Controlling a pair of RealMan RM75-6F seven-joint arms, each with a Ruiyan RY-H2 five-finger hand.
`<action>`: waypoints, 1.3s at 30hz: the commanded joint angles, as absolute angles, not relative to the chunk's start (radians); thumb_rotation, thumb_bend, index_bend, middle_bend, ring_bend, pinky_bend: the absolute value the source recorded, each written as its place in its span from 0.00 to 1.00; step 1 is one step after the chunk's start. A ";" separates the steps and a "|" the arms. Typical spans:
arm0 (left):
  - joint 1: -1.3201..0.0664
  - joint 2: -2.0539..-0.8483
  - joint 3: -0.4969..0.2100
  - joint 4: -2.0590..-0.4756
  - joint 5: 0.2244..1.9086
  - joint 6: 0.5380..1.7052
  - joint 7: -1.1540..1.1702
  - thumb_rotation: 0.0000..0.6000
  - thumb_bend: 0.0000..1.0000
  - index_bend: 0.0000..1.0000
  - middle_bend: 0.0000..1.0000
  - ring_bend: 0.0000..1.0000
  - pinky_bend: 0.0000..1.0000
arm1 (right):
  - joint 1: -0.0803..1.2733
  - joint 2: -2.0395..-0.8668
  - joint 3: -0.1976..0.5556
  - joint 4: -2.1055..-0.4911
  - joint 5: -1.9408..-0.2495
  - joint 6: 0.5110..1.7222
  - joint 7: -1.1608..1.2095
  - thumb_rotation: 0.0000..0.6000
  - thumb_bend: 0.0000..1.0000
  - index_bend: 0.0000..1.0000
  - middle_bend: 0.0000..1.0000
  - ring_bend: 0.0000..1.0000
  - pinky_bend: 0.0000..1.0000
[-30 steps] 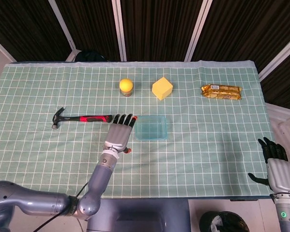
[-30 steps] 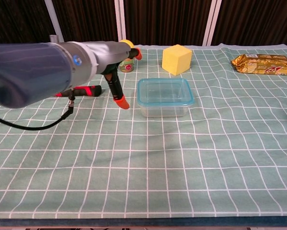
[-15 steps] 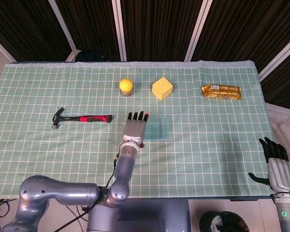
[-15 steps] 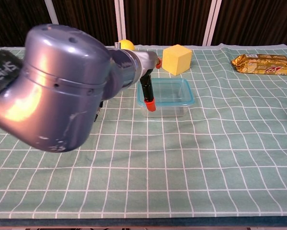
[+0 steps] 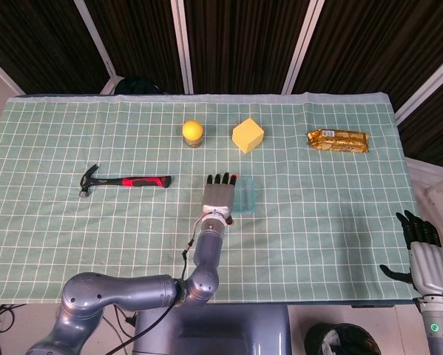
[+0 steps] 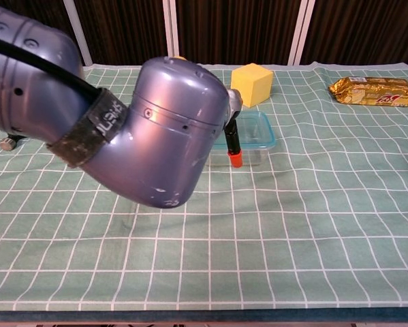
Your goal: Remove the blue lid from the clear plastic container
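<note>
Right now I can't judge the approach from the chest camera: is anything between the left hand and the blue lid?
Nothing visible. In the head view the left hand is over the container's left part, with no object between it and the blue lid.

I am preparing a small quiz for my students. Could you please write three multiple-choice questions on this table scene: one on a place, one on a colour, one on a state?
1. Where does the hammer lie?
A. left of the container
B. beside the gold packet
C. behind the yellow block

2. What colour is the container rim?
A. red
B. blue
C. yellow

3. Is the lid off?
A. yes, on the cloth
B. yes, in the right hand
C. no, still on

Answers: 1 A, head view shows it far left. 2 B, the rim is blue. 3 C, the left hand only hovers over it; the right hand holds nothing.
</note>
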State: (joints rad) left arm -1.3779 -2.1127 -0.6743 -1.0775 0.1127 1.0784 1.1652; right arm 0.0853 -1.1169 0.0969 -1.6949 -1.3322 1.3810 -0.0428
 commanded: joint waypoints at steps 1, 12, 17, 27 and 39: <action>-1.414 -2.141 -0.693 -1.012 0.101 1.037 1.147 1.00 0.00 0.00 0.00 0.00 0.00 | 0.086 -1.117 0.098 -1.695 -1.330 1.381 -0.043 1.00 0.20 0.00 0.00 0.00 0.00; -1.452 -2.172 -0.695 -0.899 0.118 0.981 1.103 1.00 0.04 0.00 0.01 0.03 0.19 | 0.087 -1.117 0.099 -1.698 -1.320 1.376 -0.047 1.00 0.20 0.00 0.00 0.00 0.00; -1.447 -2.173 -0.673 -0.883 0.146 0.988 1.090 1.00 0.16 0.14 0.26 0.29 0.42 | 0.087 -1.117 0.099 -1.701 -1.319 1.376 -0.047 1.00 0.20 0.00 0.00 0.00 0.00; -1.343 -2.088 -0.580 -1.078 0.233 1.008 1.051 1.00 0.17 0.16 0.29 0.32 0.43 | 0.084 -1.115 0.096 -1.708 -1.324 1.381 -0.049 1.00 0.20 0.00 0.00 0.00 0.00; -1.160 -1.853 -0.422 -1.467 0.300 0.987 1.006 1.00 0.17 0.16 0.28 0.31 0.42 | 0.085 -1.120 0.091 -1.711 -1.351 1.399 -0.077 1.00 0.20 0.00 0.00 0.00 0.00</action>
